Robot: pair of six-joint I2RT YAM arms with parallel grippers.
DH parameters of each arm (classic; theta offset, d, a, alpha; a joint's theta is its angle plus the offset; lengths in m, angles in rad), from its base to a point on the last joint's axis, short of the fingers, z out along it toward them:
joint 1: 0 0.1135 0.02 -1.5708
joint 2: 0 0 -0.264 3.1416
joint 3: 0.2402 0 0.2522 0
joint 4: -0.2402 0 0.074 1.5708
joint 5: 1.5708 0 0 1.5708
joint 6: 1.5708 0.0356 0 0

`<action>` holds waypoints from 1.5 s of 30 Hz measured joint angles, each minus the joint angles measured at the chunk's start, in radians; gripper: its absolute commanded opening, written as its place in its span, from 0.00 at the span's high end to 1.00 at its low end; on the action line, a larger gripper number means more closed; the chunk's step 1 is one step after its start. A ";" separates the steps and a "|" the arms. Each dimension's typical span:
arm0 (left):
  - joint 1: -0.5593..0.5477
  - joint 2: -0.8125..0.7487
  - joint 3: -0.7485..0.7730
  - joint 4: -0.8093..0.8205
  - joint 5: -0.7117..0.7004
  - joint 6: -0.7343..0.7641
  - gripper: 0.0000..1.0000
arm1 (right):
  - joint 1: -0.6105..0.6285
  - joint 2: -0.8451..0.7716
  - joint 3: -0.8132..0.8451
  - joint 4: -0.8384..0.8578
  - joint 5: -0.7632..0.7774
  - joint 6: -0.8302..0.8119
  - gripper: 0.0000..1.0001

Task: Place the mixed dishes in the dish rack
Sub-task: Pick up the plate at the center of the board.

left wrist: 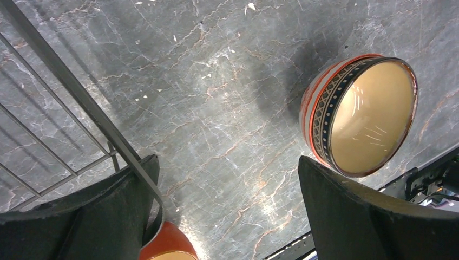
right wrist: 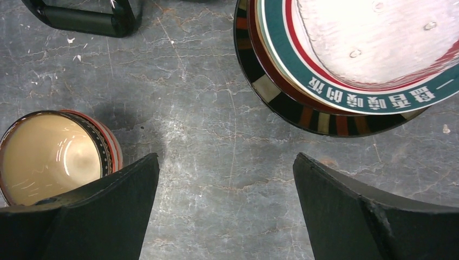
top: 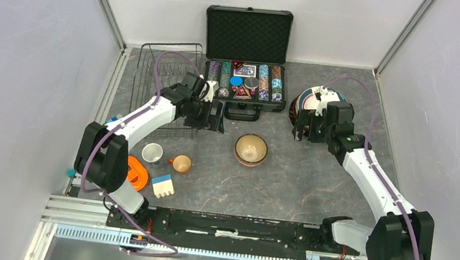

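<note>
The black wire dish rack (top: 166,80) stands at the back left; one of its rim wires (left wrist: 65,81) crosses the left wrist view. My left gripper (top: 210,118) (left wrist: 227,160) hangs open at the rack's near right corner, over bare table. The tan bowl (top: 251,149) (left wrist: 368,116) (right wrist: 51,154) with its red-patterned outside sits mid-table between both arms. A white cup (top: 152,152) and an orange cup (top: 181,163) (left wrist: 168,244) stand left of it. Stacked plates (top: 309,100) (right wrist: 357,59) lie at the back right, partly hidden by my right arm. My right gripper (top: 306,131) (right wrist: 226,157) is open just in front of them.
An open black case of poker chips (top: 245,60) stands at the back centre, its handle (right wrist: 86,19) showing in the right wrist view. An orange ring toy (top: 137,173) and a white-and-blue block (top: 163,186) lie near the left arm's base. Grey walls close in both sides.
</note>
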State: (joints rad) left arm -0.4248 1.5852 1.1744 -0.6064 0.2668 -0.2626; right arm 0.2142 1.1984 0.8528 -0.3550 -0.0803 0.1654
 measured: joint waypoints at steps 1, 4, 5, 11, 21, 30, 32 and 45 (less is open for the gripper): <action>-0.004 0.000 0.000 0.000 0.000 -0.006 0.00 | 0.000 0.003 0.000 0.000 -0.004 0.003 0.02; -0.030 0.000 0.000 0.002 -0.014 -0.028 0.00 | 0.000 0.014 0.000 -0.002 -0.017 0.008 0.02; -0.044 0.000 0.000 0.002 -0.029 -0.037 0.00 | 0.000 0.017 0.000 -0.003 -0.020 0.010 0.02; -0.113 -0.008 -0.025 0.055 -0.054 -0.116 0.00 | 0.000 0.026 0.000 -0.006 -0.041 0.014 0.02; -0.174 -0.021 -0.047 0.090 -0.047 -0.157 0.02 | 0.000 0.047 0.000 -0.006 -0.071 0.021 0.02; -0.222 -0.021 -0.047 0.085 -0.030 -0.157 0.03 | 0.000 0.061 0.000 -0.007 -0.087 0.026 0.02; -0.240 -0.021 -0.047 0.083 -0.027 -0.156 0.03 | 0.000 0.064 0.000 -0.006 -0.089 0.029 0.02; -0.311 -0.013 -0.043 0.084 -0.018 -0.157 0.03 | 0.000 0.067 0.000 -0.006 -0.103 0.041 0.02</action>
State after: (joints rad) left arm -0.7357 1.5723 1.1309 -0.5224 0.2489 -0.4194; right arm 0.2142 1.2655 0.8528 -0.3614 -0.1833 0.2062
